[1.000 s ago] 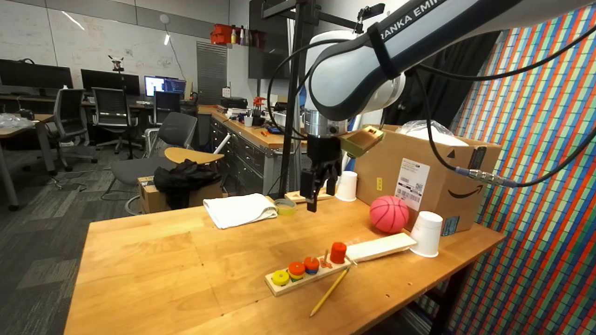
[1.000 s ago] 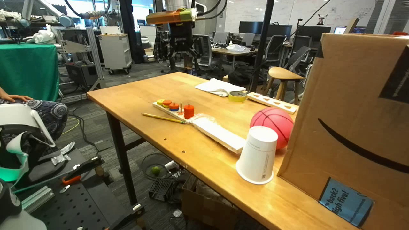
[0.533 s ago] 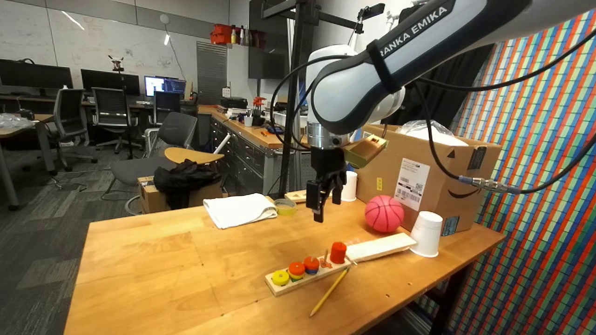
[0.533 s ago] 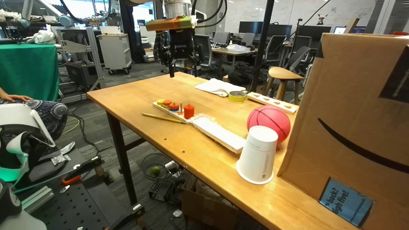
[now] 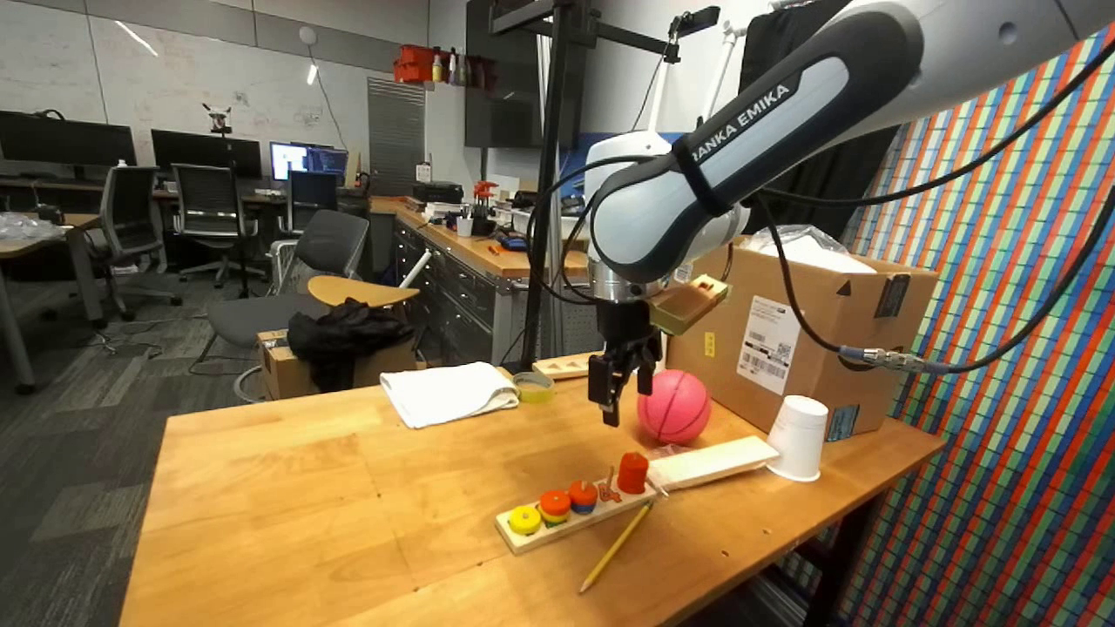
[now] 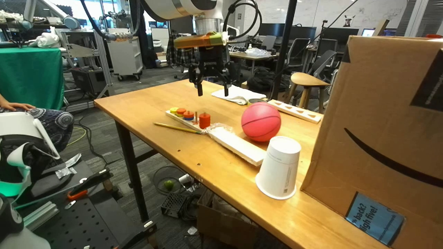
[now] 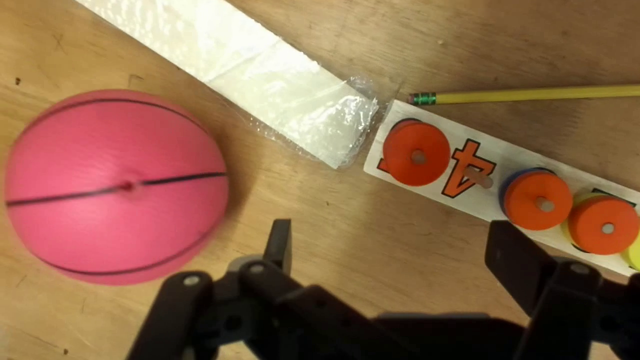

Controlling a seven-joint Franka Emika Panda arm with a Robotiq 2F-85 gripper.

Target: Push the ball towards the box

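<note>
Wide-apart, empty jaws hang near the pink, round, rubber-looking ball [image 6: 261, 121], which lies on the flat wooden table [image 6: 138, 103] short of the rectangular brown cardboard box [image 6: 380, 128]; a low, slow, centred push should limit veering.

A robotics lab with an office area: a robot arm [image 5: 766, 131] hangs over the wooden tabletop [image 5: 287, 488], and at the far left, in an exterior view, monitors [image 5: 196, 154] and office chairs [image 5: 205, 198] stand before a scribbled whiteboard [image 5: 218, 74], with a dark-drawered workbench [image 5: 449, 292], its top cluttered, to their right.
</note>
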